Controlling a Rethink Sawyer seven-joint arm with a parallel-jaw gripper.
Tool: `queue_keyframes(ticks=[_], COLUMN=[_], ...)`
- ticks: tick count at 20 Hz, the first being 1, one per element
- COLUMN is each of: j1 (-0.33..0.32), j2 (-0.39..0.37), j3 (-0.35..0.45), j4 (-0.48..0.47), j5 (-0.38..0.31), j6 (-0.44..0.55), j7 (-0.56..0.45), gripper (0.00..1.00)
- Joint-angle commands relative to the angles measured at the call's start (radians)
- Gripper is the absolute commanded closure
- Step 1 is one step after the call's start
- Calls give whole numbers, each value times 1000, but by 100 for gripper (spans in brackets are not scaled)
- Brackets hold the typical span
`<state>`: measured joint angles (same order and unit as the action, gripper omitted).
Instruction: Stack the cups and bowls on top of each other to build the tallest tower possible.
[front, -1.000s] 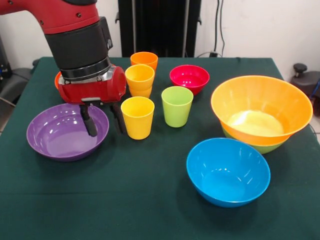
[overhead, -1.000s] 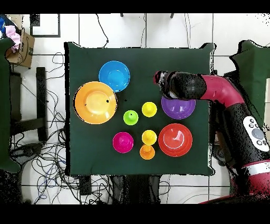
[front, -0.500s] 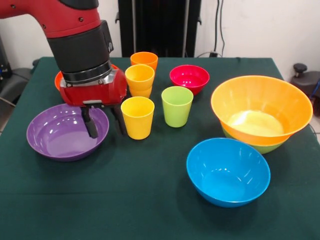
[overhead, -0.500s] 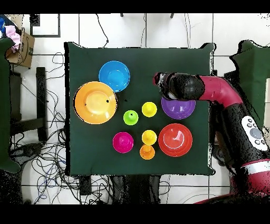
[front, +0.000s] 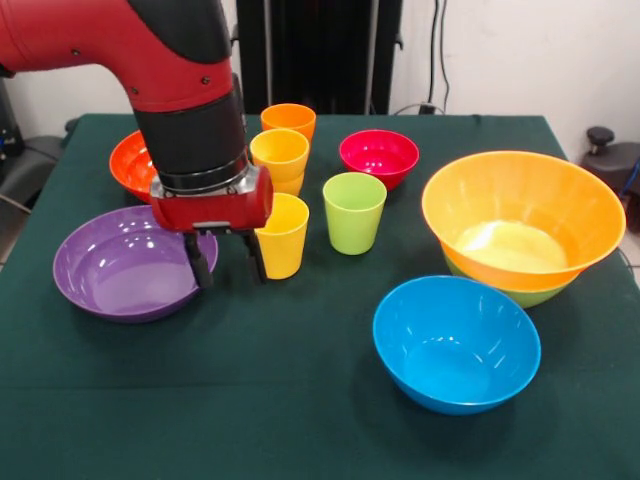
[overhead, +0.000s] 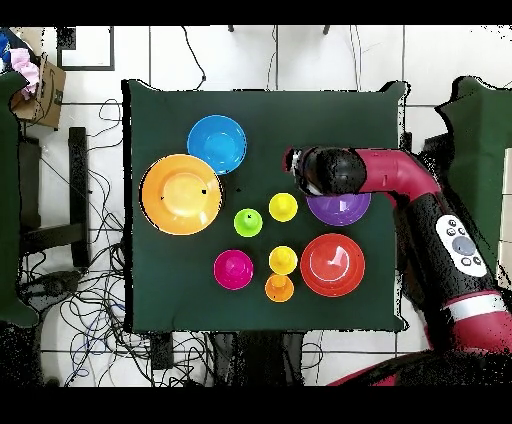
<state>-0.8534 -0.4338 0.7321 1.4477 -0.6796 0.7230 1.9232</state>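
Note:
My gripper (front: 228, 268) hangs open and empty between the purple bowl (front: 110, 268) and the nearest yellow cup (front: 286, 232). One finger (front: 200, 264) is over the purple bowl's right rim, the other stands just in front of that cup's left side. Behind are a second yellow cup (front: 280, 157) and an orange cup (front: 289, 118). A lime green cup (front: 354, 210) stands to the right. The large orange bowl (front: 522, 210) sits nested in a lime green bowl (front: 528, 294). A blue bowl (front: 456, 342), a magenta bowl (front: 378, 155) and a red-orange bowl (front: 130, 162) stand alone.
The dark green cloth (front: 250, 400) covers the table. In the overhead view the arm (overhead: 390, 180) reaches over the purple bowl (overhead: 340, 210) from the right edge. Cables lie on the floor around the table.
In the front view the gripper has shifted right, from over the purple bowl's inside to its right rim beside the yellow cup. It stays open. No cup or bowl has moved.

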Motion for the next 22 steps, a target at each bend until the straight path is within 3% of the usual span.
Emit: queue_keyframes(ticks=[1, 10, 14, 22], j1=[64, 97, 111, 118], j2=[12, -66, -116, -152], j3=[-80, -62, -69, -109], j4=[-38, 0, 4, 22], j5=[-110, -78, -56, -87], j6=[72, 111, 173, 189], j7=[-218, -188, -189, -173], gripper=[0, 0, 0, 0])
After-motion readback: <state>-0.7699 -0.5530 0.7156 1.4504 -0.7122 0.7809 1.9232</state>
